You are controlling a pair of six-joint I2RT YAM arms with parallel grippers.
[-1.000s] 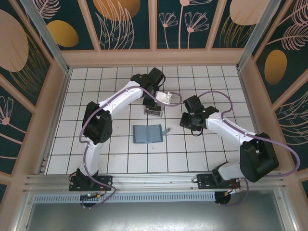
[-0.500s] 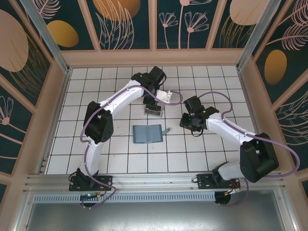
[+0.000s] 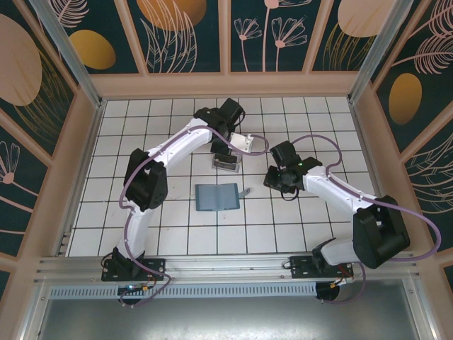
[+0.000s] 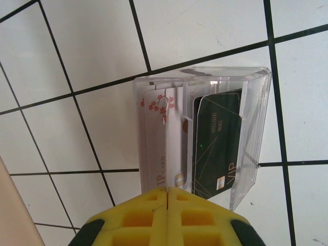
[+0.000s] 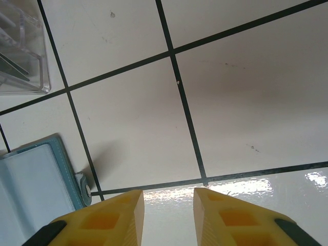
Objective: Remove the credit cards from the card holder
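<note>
L gripper (image 4: 167, 218): yellow fingers pressed together, nothing held. Just ahead sits a clear plastic tray (image 4: 259, 102) w/ white blossom-print credit card (image 4: 154, 148) on the left and dark green credit card (image 4: 218, 148) on the right, both slotted inside. R gripper (image 5: 168, 215): fingers apart, empty, over white tile floor (image 5: 128, 118). Just left of it lies the flat teal-blue bifold card holder (image 5: 36, 179), open; tray farther ahead-left.
</note>
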